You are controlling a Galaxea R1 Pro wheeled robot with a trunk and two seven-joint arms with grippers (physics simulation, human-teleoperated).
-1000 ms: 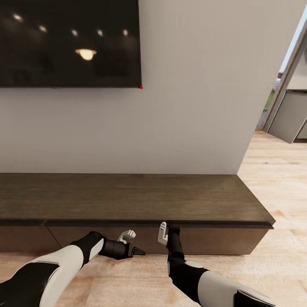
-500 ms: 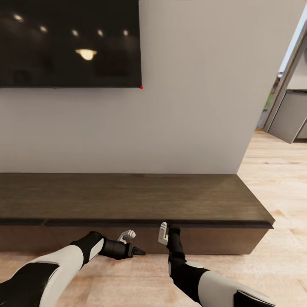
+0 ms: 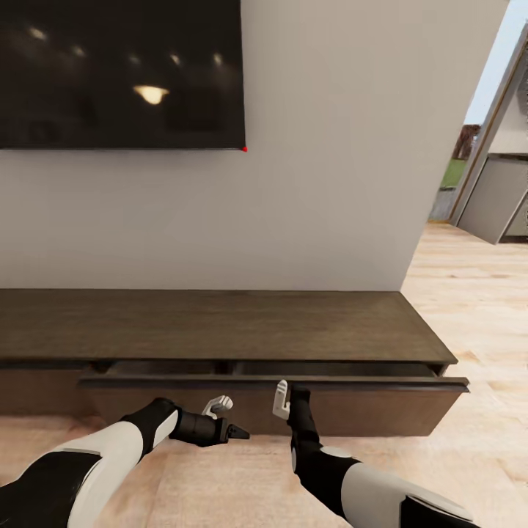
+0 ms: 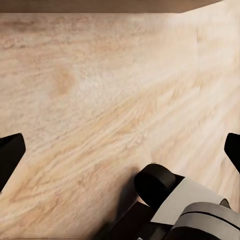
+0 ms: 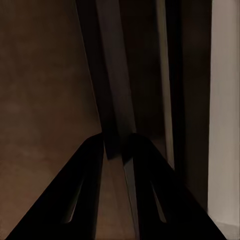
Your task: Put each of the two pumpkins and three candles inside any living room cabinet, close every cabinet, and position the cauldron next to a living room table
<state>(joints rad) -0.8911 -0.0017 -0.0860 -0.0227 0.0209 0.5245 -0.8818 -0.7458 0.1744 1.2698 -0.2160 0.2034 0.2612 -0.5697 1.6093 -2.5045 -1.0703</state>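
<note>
The long dark-brown cabinet [image 3: 220,323] runs along the wall in the head view. Its right-hand drawer front [image 3: 367,407] stands a little way out, with a dark gap [image 3: 323,369] behind its top edge. My right gripper [image 3: 296,394] is shut on that top edge, and the right wrist view shows both fingers [image 5: 92,165] pinching the thin edge of the drawer front [image 5: 112,90]. My left gripper [image 3: 238,433] hangs low in front of the drawer, open, over bare wooden floor [image 4: 100,90]. The pumpkins, candles, cauldron and table are out of view.
A large black TV screen [image 3: 117,73] hangs on the white wall above the cabinet. The wall ends at a corner to the right, where wooden floor [image 3: 477,308] leads to a doorway [image 3: 484,191].
The drawer front has slid out from the cabinet, opening a gap behind it. The camera has backed away slightly. Both arms keep their poses.
</note>
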